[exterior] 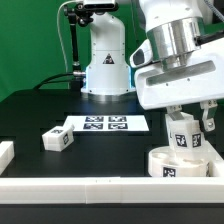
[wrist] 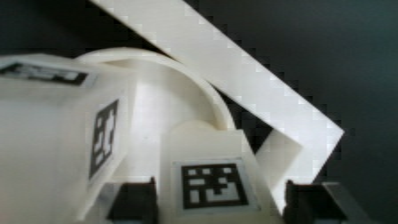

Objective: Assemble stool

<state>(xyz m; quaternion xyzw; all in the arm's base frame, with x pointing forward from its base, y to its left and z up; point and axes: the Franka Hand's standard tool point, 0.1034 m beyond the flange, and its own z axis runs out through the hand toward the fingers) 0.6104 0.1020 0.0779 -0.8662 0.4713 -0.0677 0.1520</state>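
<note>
The round white seat point(exterior: 183, 165) lies at the front of the exterior view's right, next to the white rail. My gripper point(exterior: 190, 124) hangs right above it, shut on a white tagged leg point(exterior: 183, 137) that stands upright with its lower end at the seat's top. In the wrist view the leg point(wrist: 214, 178) sits between my two dark fingers point(wrist: 130, 203), with the seat point(wrist: 63, 120) beside it. Another leg point(exterior: 57, 139) lies loose on the black table at the exterior view's left. I cannot tell whether a second leg stands behind the held one.
The marker board point(exterior: 105, 124) lies mid-table in front of the robot base point(exterior: 105, 60). A white rail point(exterior: 90, 185) runs along the table's front edge and shows as a diagonal band in the wrist view point(wrist: 231, 70). A white block point(exterior: 5, 152) sits at the far left.
</note>
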